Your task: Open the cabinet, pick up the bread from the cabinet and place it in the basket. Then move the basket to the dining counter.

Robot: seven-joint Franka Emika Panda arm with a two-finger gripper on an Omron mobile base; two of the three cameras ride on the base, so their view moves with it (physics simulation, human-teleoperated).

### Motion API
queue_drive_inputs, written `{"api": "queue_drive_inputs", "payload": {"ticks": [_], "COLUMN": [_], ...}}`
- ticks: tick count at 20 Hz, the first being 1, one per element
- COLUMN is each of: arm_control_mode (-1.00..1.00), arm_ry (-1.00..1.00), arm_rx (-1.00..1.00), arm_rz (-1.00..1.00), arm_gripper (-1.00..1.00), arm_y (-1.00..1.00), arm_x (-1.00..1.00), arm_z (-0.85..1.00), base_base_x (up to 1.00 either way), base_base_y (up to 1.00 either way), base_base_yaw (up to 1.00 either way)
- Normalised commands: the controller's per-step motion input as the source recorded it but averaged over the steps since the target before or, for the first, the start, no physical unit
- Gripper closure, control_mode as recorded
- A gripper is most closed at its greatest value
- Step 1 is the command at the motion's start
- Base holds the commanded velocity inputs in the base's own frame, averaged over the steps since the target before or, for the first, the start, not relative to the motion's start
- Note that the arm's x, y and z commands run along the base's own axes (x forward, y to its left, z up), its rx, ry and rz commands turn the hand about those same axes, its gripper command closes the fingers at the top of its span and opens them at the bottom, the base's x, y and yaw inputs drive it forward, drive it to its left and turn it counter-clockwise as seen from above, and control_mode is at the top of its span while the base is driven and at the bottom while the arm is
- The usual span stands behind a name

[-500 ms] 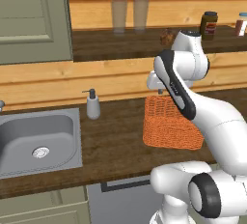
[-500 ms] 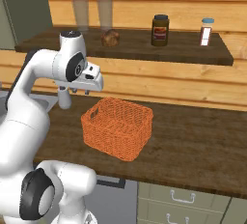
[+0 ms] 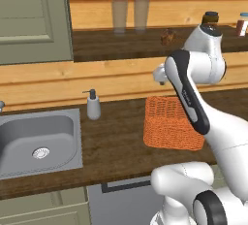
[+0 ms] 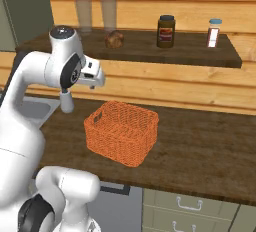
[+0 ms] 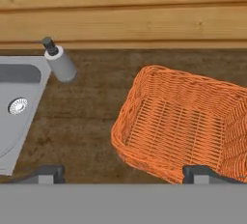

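The orange basket (image 5: 185,129) sits on the worktop (image 4: 200,146) with nothing inside. The bread (image 4: 114,39) rests on the shelf (image 4: 150,51) above. The gripper (image 5: 126,174) hovers over the basket's near rim, fingers spread wide and holding nothing.

The light is soft and even all over, bright enough to see everything, with no strong lamp spot and no glare, even on the steel sink (image 3: 38,144). Shadows are faint: a bit of dark sits under the shelf (image 4: 150,51) and a soft shade lies by the basket (image 4: 122,131) on the wooden worktop (image 4: 200,151). Everything looks sharp from near to far, with only a slightly grainy, blocky look on the wood and the weave, and the lines stay straight right out to the edges.
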Motion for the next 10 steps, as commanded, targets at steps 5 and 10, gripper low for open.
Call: {"api": "queue_drive_inputs", "payload": {"ticks": [5,10], "arm_control_mode": [-1.0,-1.0], "arm_ry": [-0.32,-0.38], "arm_rx": [0.03,0.0], "arm_rz": [0.0,-0.02], "arm_gripper": [-1.0,-1.0], "arm_y": [-0.08,0.0], "arm_x": [-0.2,0.0], "arm_z": [0.56,0.63], "base_base_x": [0.0,0.0], "base_base_y": [0.0,0.0], "base_base_yaw": [0.0,0.0]}}
